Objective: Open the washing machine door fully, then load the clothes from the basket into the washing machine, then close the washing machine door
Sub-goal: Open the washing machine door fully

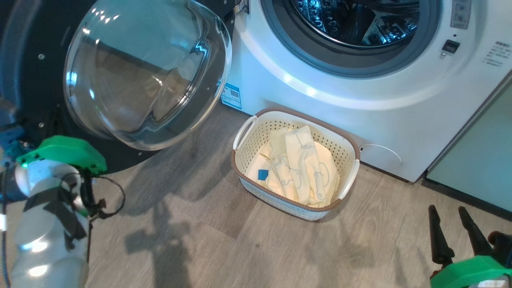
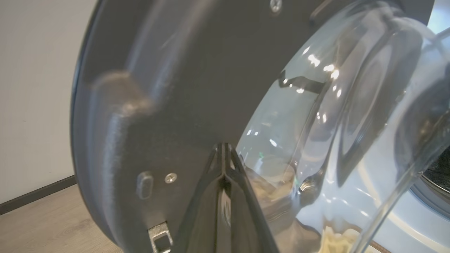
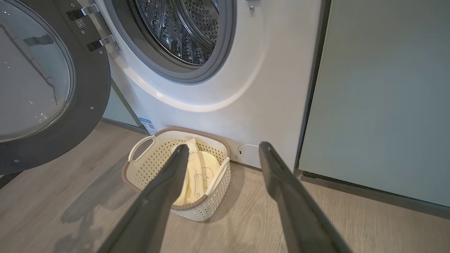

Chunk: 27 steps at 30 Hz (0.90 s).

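The washing machine door (image 1: 148,72) stands swung open at the upper left, its glass bowl bulging toward me. The washing machine (image 1: 360,92) shows its steel drum (image 3: 182,28) with nothing inside. On the floor in front sits the cream basket (image 1: 256,140), holding pale yellow clothes (image 1: 300,164) with a small blue patch. My left gripper (image 2: 223,146) is shut and empty, its tip close against the door's dark inner rim (image 2: 175,88) beside the glass; whether it touches I cannot tell. My right gripper (image 1: 447,209) hangs open and empty above the floor, right of the basket (image 3: 154,165), pointing at it.
A pale teal cabinet (image 3: 379,98) adjoins the washer on the right. My left forearm (image 1: 48,224) with its green mount (image 1: 64,154) rises at the lower left under the door. Wood floor (image 1: 200,240) spreads before the basket. A white wall (image 2: 35,88) lies beyond the door.
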Available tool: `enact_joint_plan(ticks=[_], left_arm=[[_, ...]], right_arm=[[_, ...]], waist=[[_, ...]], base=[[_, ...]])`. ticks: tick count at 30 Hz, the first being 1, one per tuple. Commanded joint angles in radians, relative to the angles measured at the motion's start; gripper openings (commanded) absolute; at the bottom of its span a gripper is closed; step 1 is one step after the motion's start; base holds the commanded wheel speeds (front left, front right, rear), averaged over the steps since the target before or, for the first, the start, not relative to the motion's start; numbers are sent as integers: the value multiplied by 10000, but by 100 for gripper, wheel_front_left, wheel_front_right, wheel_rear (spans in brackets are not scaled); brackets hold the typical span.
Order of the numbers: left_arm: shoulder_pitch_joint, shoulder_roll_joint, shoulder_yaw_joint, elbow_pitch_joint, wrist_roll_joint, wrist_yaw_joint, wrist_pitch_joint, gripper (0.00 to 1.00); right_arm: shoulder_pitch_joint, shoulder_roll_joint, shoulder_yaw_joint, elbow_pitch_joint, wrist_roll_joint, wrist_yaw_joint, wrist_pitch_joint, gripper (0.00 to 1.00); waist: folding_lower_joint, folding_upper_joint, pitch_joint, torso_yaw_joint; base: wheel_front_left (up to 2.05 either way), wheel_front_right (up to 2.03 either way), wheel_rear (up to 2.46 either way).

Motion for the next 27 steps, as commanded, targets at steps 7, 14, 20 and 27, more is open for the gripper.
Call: enact_joint_plan(ticks=[7,14,20,27], left_arm=[[200,-1,150,-606,842,-565,-106,26],[1209,-23,113,-1278,1059,-1298,-106,100],[2136,-229,-65,-2054,1318,-1528,-107,100],[2649,-345,-226,-2385,1361,-1721,-107,100]], right_arm=[[-18,48,172,-167,76,17,-97,100],[213,267,3,-426,-34,17,-97,100],[353,351,-183,-570,-97,17,-97,100],[446,422,-236,-618,-161,17,-97,100]], waist=[[0,0,-671,-189],[0,0,-1154,-886],[0,0,-1419,-1572],[0,0,-1627,-2352]], base=[[0,0,0],[0,0,0],[0,0,0],[0,0,0]])
